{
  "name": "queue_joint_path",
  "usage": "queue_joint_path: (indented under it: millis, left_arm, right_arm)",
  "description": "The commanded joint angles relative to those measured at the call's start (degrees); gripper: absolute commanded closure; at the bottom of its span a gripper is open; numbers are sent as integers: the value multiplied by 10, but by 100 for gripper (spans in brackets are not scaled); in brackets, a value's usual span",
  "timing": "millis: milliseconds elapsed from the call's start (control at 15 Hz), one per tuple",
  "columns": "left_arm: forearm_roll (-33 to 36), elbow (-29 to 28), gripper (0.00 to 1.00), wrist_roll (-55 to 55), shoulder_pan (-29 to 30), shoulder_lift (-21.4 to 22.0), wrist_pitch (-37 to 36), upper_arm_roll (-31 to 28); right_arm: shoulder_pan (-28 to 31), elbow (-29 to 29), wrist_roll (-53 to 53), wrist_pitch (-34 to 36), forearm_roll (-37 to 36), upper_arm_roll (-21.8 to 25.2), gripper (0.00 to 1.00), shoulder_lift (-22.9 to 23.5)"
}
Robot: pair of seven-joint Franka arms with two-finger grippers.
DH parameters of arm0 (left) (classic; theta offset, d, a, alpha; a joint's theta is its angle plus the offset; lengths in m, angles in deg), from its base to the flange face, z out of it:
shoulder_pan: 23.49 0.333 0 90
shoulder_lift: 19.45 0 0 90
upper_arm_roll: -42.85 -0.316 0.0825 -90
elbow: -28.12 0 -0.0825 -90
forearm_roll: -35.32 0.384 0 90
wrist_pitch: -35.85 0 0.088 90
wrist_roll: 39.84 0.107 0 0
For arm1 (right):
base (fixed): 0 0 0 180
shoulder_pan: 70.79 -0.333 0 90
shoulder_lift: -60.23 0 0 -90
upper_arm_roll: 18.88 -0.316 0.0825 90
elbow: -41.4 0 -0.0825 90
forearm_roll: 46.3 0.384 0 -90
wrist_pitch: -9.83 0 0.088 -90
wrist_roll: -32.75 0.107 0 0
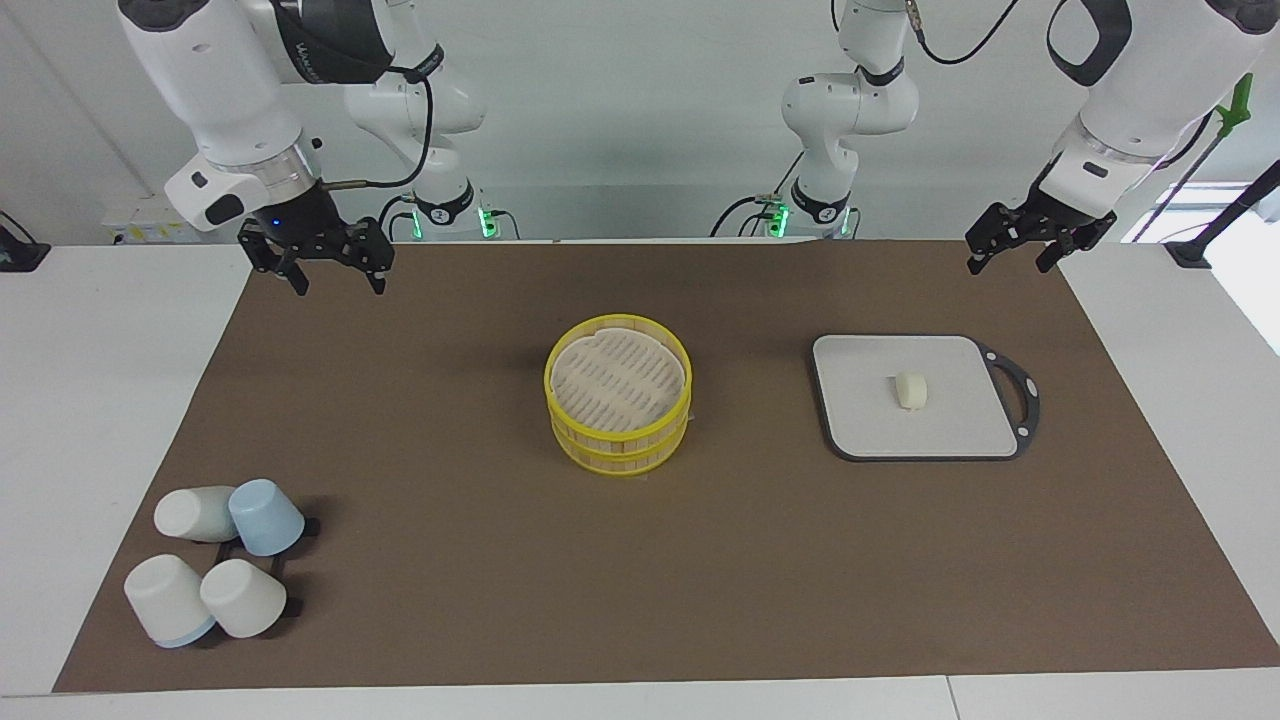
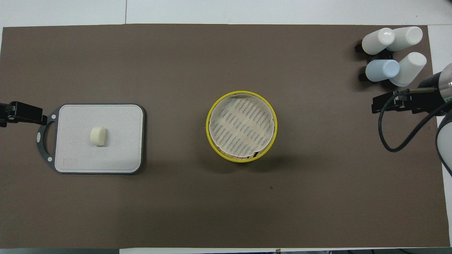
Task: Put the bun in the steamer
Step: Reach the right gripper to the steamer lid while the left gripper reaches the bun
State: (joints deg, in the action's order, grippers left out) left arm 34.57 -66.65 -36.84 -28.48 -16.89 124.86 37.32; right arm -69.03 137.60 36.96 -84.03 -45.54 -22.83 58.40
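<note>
The bun (image 1: 911,390) is a small cream-white lump lying in the middle of a grey square board (image 1: 880,425) toward the left arm's end of the table; it also shows in the overhead view (image 2: 97,135). The steamer (image 1: 618,440), round and yellow-rimmed with a pale slatted floor, stands open and empty at the middle of the brown mat (image 2: 209,135). No lid is in view. My left gripper (image 1: 1008,262) hangs open and empty in the air over the mat's edge, beside the board's handle (image 2: 14,113). My right gripper (image 1: 340,285) hangs open and empty over the mat's other end (image 2: 392,104).
The board (image 2: 116,151) has a dark handle loop on its outer side. Several white and pale-blue cups (image 1: 215,570) sit upside down on a dark rack at the right arm's end, farther from the robots than the steamer (image 2: 393,53).
</note>
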Motion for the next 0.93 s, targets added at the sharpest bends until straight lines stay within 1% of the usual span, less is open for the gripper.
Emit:
queue_joint_path:
  millis: [0, 200, 333, 400, 467, 533, 600, 667, 800, 867]
  left_arm:
    - [-2, 2, 0, 5, -4, 2, 0, -4]
    - [-2, 2, 0, 4, -4, 2, 0, -4]
    - [-2, 2, 0, 4, -4, 2, 0, -4]
    - [-2, 2, 0, 4, -4, 2, 1, -4]
    - [-2, 0, 0, 5, -4, 2, 2, -4]
    - [-2, -7, 0, 6, -2, 3, 14, -4]
    - [-2, -37, 0, 8, 0, 15, 37, -4]
    - [-2, -91, 0, 12, 0, 32, 77, -4]
    - [-2, -221, 0, 44, 4, 78, 180, -4]
    - [-2, -279, 0, 72, 4, 84, 233, -4]
  right_arm:
    - [1, 7, -16, -2, -4, 1, 0, -5]
    - [-4, 9, -16, -2, -1, -1, 0, -7]
    - [-35, -5, -9, -3, 3, -14, 0, 1]
    - [-64, -35, 9, 7, 0, -29, 0, 18]
    - [-113, -73, 58, 28, -3, -34, 0, 50]
    - [-167, -120, 140, 34, -4, -33, 0, 94]
    - [-207, -166, 217, 34, -5, -33, 0, 141]
    - [-244, -194, 273, 24, -7, -33, 0, 181]
    - [-299, -197, 336, -53, -12, -33, 0, 219]
    - [-317, -196, 351, -86, -19, -33, 0, 236]
